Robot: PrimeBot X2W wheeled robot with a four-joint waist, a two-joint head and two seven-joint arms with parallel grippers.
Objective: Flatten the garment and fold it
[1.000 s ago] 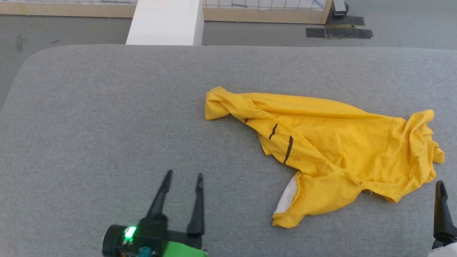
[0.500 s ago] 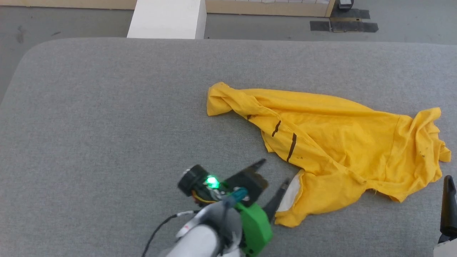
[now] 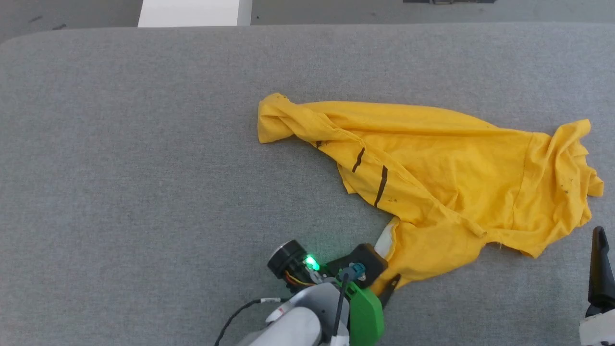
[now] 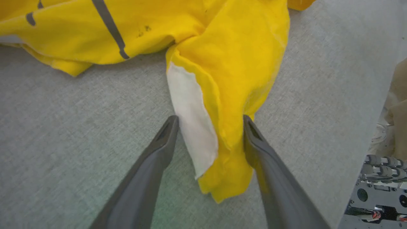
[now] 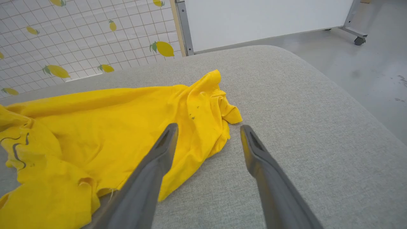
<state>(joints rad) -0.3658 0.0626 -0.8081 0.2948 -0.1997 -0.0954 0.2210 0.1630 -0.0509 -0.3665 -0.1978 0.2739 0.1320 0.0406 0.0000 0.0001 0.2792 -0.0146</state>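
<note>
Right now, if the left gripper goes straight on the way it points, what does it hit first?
The shirt: its near flap with the white patch lies between the open fingers of the left gripper; whether they touch is unclear.

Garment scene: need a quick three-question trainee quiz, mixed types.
1. True or false: the garment lies flat and fully spread on the grey surface.
2. What lies between the fingers of the left pincer? A) a garment corner with a white patch B) a black stripe C) bare surface alone
3. Fill in: the right pincer is ____ and holds nothing.
Key: 1 false; 2 A; 3 open.
</note>
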